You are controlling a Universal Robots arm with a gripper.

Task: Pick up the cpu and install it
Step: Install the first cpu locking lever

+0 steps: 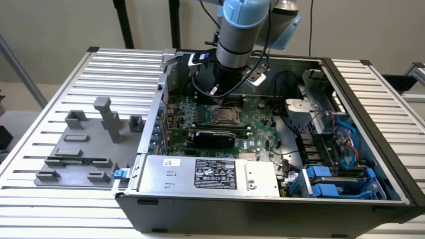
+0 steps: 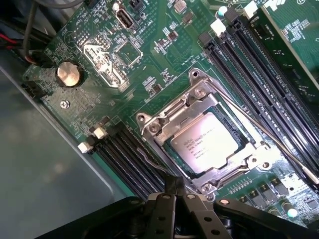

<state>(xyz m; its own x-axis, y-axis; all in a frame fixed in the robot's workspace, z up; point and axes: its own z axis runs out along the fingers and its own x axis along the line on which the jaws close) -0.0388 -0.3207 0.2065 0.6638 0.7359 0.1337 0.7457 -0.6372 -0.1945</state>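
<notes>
We're seeing the cpu point(image 2: 204, 143) sitting in the mobo socket point(image 2: 164, 124) already. It's prob light, stiff, thin, w/ a slick metal lid and fragile underside, so edge grips only imo. End effector point(image 2: 177, 191) is hovering just above it, fingers looking together, holding nothing.

The cpu point(image 2: 204, 142) was a small flat square chip with a shiny silver top and tiny dark writing on it. It lay flat in its socket on the green board, with a metal frame all around it point(image 1: 222, 114)
</notes>
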